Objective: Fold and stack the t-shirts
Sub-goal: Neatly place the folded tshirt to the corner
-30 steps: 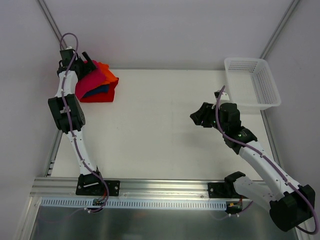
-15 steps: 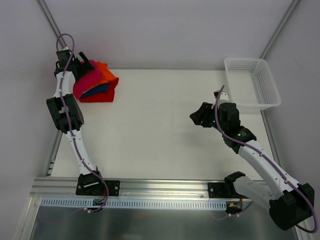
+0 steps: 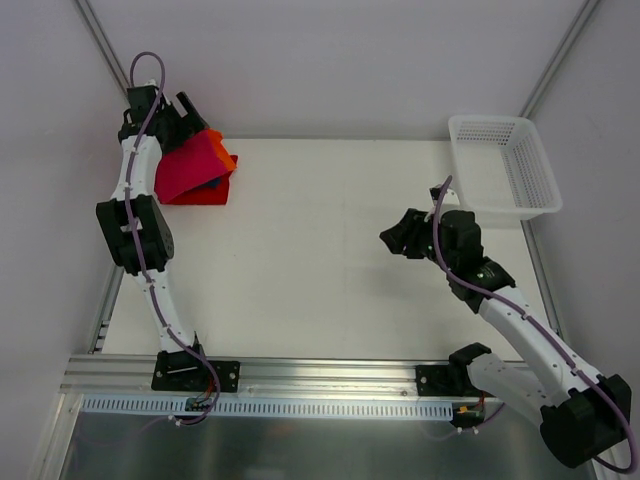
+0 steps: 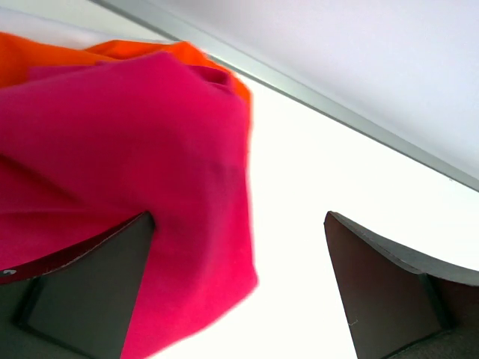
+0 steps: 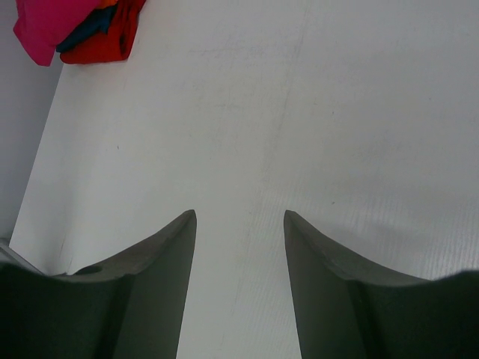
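The t-shirts lie in a stack at the table's far left corner. A magenta-pink shirt point(image 3: 183, 167) is on top, over an orange point(image 3: 226, 157), a dark blue point(image 3: 212, 183) and a red one point(image 3: 205, 196). My left gripper point(image 3: 186, 112) is above the stack's back edge with its jaws wide apart. In the left wrist view point(image 4: 239, 217) the magenta shirt point(image 4: 120, 149) rests against the left finger point(image 4: 82, 292), with the orange shirt point(image 4: 45, 52) behind it. My right gripper point(image 3: 392, 238) is open and empty over bare table at mid right point(image 5: 239, 213). The right wrist view also shows the stack point(image 5: 82, 30) far off.
A white plastic mesh basket point(image 3: 543, 180) stands at the table's far right corner. The left wall and a metal frame post run close behind the stack. The table's rail runs along the near edge by the arm bases.
My left gripper has moved back and to the right above the stack. The magenta shirt now slopes up toward it and covers more of the stack. The right arm has barely moved.
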